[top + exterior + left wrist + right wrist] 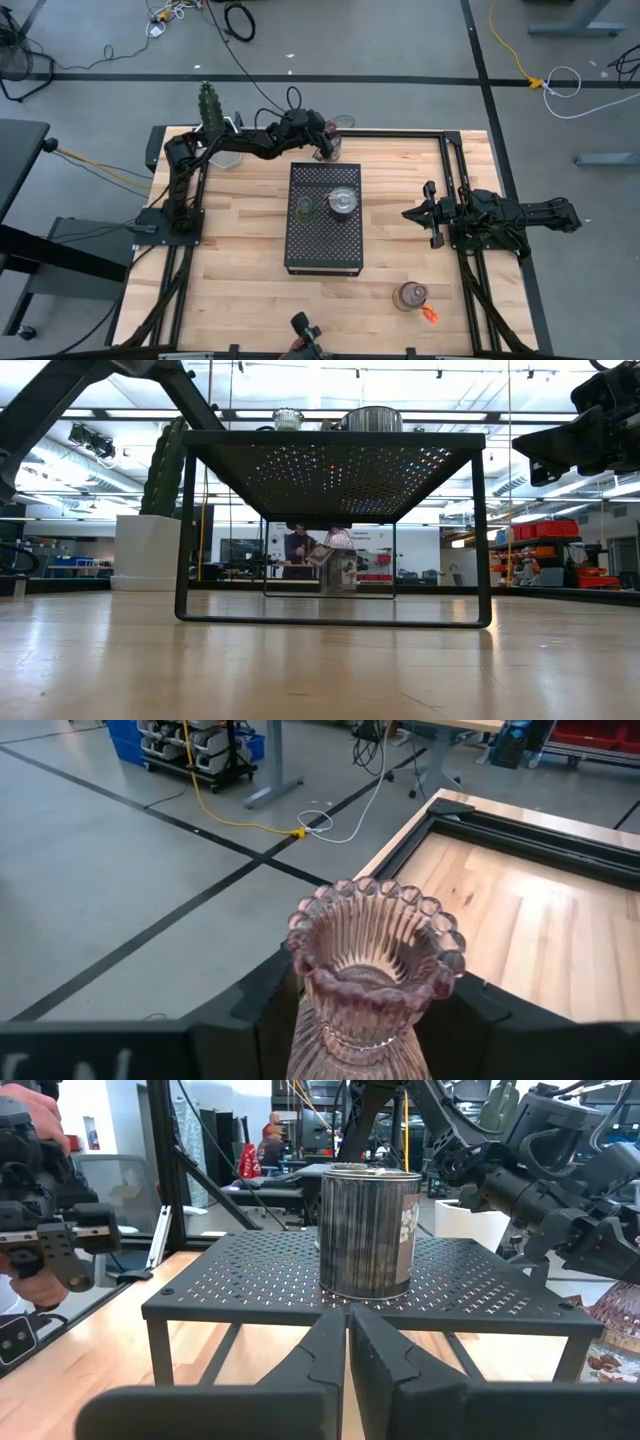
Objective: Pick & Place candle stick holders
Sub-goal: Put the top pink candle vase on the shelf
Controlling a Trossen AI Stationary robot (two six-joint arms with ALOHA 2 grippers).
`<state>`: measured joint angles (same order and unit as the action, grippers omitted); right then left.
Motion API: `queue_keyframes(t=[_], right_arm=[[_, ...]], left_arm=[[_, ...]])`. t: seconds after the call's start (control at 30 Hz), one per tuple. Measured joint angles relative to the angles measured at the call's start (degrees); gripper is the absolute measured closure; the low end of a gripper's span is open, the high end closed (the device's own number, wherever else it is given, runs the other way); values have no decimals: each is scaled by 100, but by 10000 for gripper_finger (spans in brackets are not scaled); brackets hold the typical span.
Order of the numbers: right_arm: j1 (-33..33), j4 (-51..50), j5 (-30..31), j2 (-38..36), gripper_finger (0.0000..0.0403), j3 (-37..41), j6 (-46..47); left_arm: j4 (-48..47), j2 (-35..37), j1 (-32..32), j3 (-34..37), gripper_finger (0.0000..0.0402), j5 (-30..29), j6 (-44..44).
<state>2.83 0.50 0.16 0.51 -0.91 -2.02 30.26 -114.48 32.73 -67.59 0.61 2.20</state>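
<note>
While one pink holder waits untouched on the desk nearest the front edge, a green holder and a silvery holder already stand on the black perforated rack. Right of the rack, the right gripper idles, fingers together. Beyond the rack's far edge, the left gripper brackets another pink holder; grip unconfirmed.

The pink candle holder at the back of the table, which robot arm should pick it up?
Left. The left gripper is already around the pink holder at the table's back edge. The right gripper waits shut, off by the right edge.
</note>
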Motion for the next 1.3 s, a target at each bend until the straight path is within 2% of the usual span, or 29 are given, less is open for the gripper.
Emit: queue_keyframes(t=[0.27,0.5,0.67,1.3], right_arm=[[0,-1,0,0,380,0,0],[0,0,0,0,380,0,0],[0,1,0,0,380,0,0],[0,1,0,0,380,0,0]], left_arm=[[1,2,2,0,268,69,-5],[-3,4,2,0,255,71,-4],[-4,4,2,0,269,71,-4],[-21,9,-9,-3,269,218,-227]])
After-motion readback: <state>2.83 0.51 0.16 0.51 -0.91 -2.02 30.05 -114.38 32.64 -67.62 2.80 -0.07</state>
